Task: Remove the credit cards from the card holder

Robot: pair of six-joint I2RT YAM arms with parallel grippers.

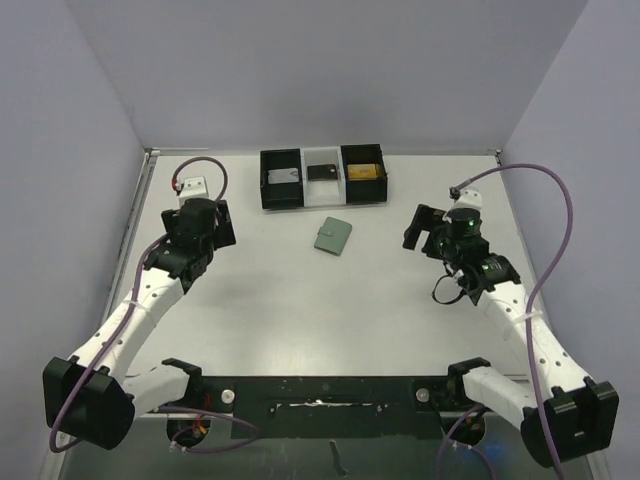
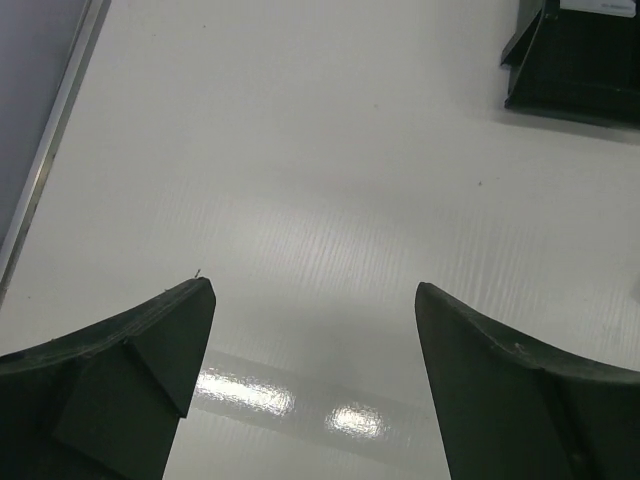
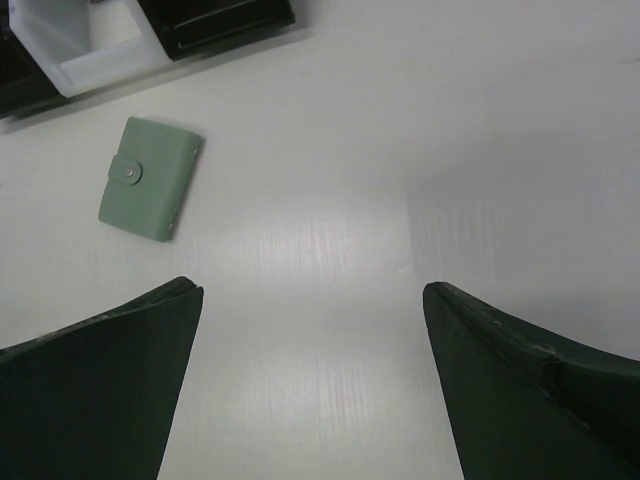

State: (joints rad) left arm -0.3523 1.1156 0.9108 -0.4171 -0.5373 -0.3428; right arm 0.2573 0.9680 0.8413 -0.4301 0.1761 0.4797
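Note:
The card holder (image 1: 332, 236) is a sage-green wallet lying closed and flat on the white table, its snap tab fastened; the right wrist view has the card holder (image 3: 148, 180) at upper left. Three credit cards lie in the boxes behind it: a grey card (image 1: 283, 177), a dark card (image 1: 322, 171) and a gold-orange card (image 1: 363, 171). My left gripper (image 1: 203, 218) (image 2: 315, 300) hangs open over bare table, far left of the wallet. My right gripper (image 1: 422, 230) (image 3: 312, 300) is open too, to the wallet's right, nothing between its fingers.
A row of three open-topped boxes (image 1: 322, 196) stands at the back centre, two black with a white one between. A corner of the black box (image 2: 580, 60) shows in the left wrist view. A metal rail (image 1: 140, 215) edges the table's left side; grey walls enclose the table.

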